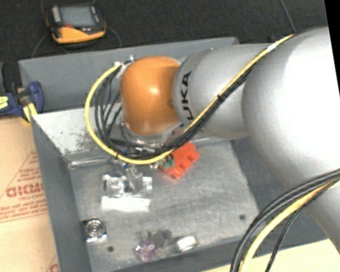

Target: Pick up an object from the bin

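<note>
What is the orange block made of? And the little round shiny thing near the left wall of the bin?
The orange block looks like plastic: it has a bright, even colour, a dull finish and blocky moulded edges. The round thing is probably metal, because it is silvery with bright glints and rings, though shiny-coated plastic could look the same.

Grey metal bin (pixel 210 200) — on its floor lie an orange block (pixel 182 161), clear plastic pieces (pixel 121 184), a white slip (pixel 124 204), a round metal part (pixel 94 229) and a purple clump (pixel 151 246).

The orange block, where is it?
In the camera view, the orange block lies in the middle of the bin, below the arm's orange cover, right of the pincer.
</note>
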Available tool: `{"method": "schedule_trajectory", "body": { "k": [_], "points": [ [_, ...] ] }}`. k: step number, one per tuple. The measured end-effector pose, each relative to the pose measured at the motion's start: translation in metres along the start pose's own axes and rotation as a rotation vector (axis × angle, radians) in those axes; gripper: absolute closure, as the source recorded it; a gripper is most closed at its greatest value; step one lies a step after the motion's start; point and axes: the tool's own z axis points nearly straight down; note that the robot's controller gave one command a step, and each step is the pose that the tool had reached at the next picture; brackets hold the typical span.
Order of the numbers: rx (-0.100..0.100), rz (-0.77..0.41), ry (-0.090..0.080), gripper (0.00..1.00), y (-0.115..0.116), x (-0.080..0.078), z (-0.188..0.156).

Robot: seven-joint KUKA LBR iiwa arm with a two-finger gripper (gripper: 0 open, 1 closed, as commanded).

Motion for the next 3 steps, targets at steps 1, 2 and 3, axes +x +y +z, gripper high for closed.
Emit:
{"method": "schedule_trajectory", "body": {
  "k": [1, 2, 3],
  "points": [
    [0.01, 0.113, -0.003, 1.0, 0.007, -0.003, 0.004],
    [0.006, 0.039, 0.006, 1.0, 0.006, -0.017, -0.066],
    [0.005, 0.006, 0.006, 1.0, 0.021, -0.011, -0.19]
  ]
}}
